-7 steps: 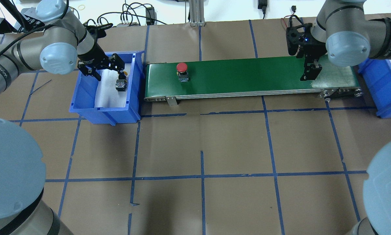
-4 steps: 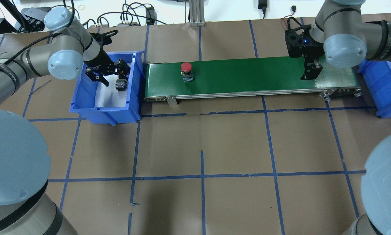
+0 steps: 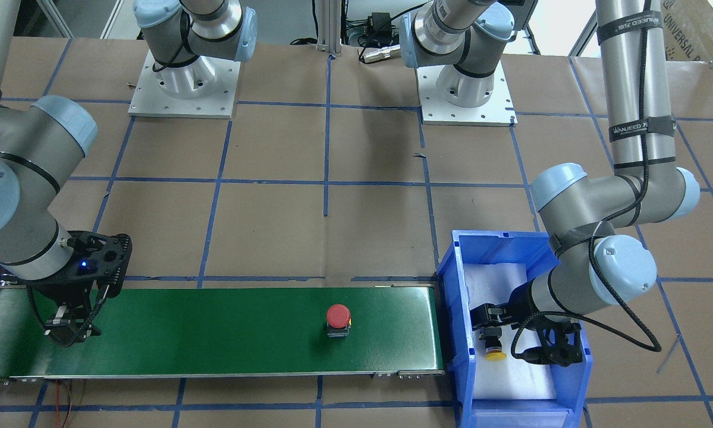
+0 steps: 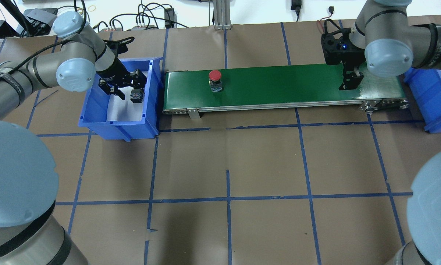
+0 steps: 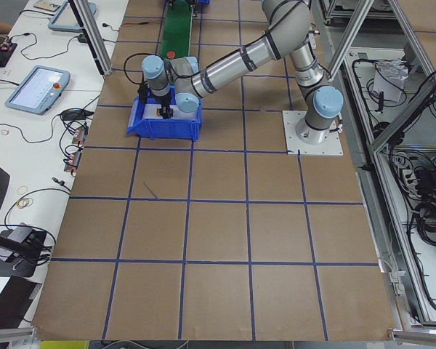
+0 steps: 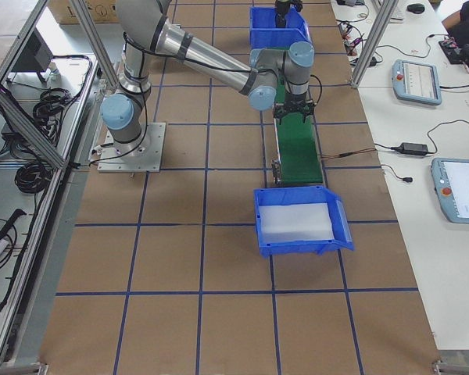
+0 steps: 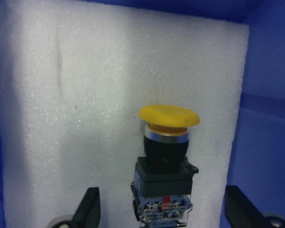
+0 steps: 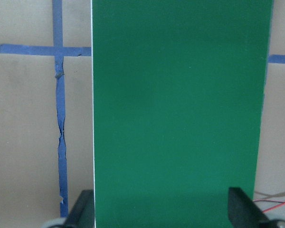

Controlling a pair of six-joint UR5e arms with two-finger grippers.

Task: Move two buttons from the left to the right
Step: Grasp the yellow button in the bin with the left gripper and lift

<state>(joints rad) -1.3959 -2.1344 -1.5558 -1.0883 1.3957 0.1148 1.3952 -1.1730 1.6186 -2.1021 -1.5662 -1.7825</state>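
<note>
Left gripper [image 7: 164,214] hangs inside a blue plastic bin [image 4: 120,129], its jaws spread wide and holding nothing. They straddle the yellow button [image 7: 167,156] without touching it. Right gripper [image 8: 164,213] is likewise wide open and empty, poised over the far right end of the conveyor belt [image 4: 286,85].

The table [image 4: 264,165] is covered in matt brown sheeting marked into squares by blue tape, torn in places. Cables lie along its far edge. Side benches hold handheld control tablets, and aluminium framing stands around the cell.

The bin is lined with white foam [image 7: 61,118], grainy and faintly creased. The belt is a flat, dull green strip with a metal side rail. A second blue bin [image 4: 431,99] sits at the belt's right end.

The yellow button lies on its side on the foam, with a domed cap, a chrome ring and a black boxy body. The red button [image 4: 215,78] stands upright on the belt near its left end, well apart from the right gripper.
</note>
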